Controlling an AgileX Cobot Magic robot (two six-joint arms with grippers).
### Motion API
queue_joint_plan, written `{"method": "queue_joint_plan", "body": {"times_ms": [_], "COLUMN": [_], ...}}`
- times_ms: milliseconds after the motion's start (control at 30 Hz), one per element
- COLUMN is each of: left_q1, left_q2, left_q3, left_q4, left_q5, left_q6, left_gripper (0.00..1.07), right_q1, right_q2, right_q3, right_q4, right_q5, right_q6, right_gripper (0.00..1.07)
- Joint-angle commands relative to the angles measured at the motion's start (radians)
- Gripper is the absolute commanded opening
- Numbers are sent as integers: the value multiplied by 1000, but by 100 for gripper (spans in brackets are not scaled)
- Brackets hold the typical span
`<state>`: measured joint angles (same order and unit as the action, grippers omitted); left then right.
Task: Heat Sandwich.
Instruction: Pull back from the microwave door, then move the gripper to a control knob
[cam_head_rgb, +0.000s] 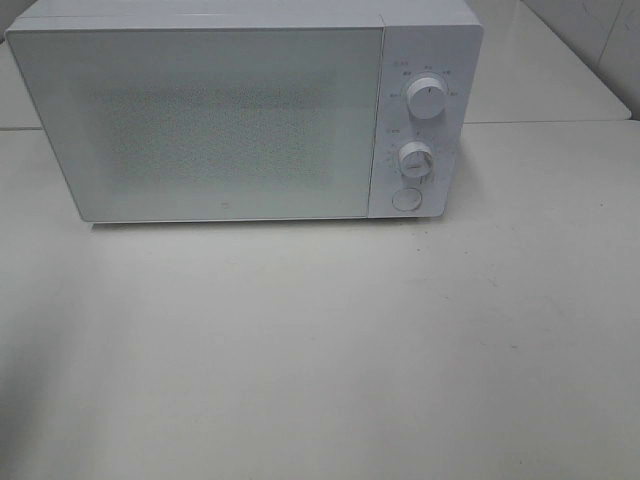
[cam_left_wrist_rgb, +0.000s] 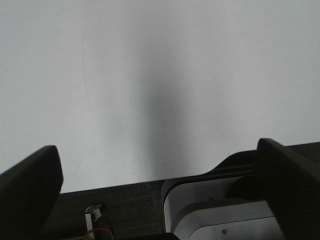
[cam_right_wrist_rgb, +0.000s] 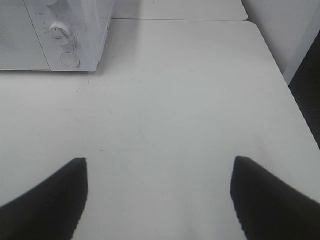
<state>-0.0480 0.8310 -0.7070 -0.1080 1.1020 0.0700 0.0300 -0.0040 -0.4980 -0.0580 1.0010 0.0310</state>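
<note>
Across the far side of the white table (cam_head_rgb: 320, 400): microwave (cam_head_rgb: 230, 120), door (cam_head_rgb: 200, 125) shut, top and left corner cropped by the high view. Wide bare tabletop in front of it and off to its right, running out past the bottom of that view. Behind on the right, a second table (cam_head_rgb: 540, 70) butted up, seam plain to see.

From the right wrist: table's right-hand edge falling away to dark floor, microwave's control corner well apart from the fingers. Over bare tabletop, right gripper (cam_right_wrist_rgb: 160, 161), fingers standing wide apart, nothing between them. By another table edge, left gripper (cam_left_wrist_rgb: 157, 150), spread fully, also empty, with dark flooring beyond the edge (plus a rounded white-grey housing (cam_left_wrist_rgb: 210, 215), cut off, hard to name). Both grippers outside the high camera's frame.

Sandwich hidden from every view; door too frosted to tell whether it lies behind. Markings round the upper dial (cam_head_rgb: 428, 100) too small to read.
</note>
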Motion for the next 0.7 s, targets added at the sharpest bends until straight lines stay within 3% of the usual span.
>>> {"method": "queue_joint_plan", "body": {"times_ms": [33,300,700], "left_q1": [2,2,2], "left_q2": [-101,-422,-770], "left_q3": [62,164,189], "left_q4": [-11,5,11], "left_q5": [8,6,-30], "left_q6": [-7,-7,-8], "left_gripper": [100,100,100], "right_q1": [-7,-7,-7], "right_q2": [-28,-28,-28], "right_q3": [1,1,1], "right_q4": [-4,-4,-4], "right_q5": [-6,-6,-6], "right_q6": [5,5,5], "right_gripper": [76,76,76]}}
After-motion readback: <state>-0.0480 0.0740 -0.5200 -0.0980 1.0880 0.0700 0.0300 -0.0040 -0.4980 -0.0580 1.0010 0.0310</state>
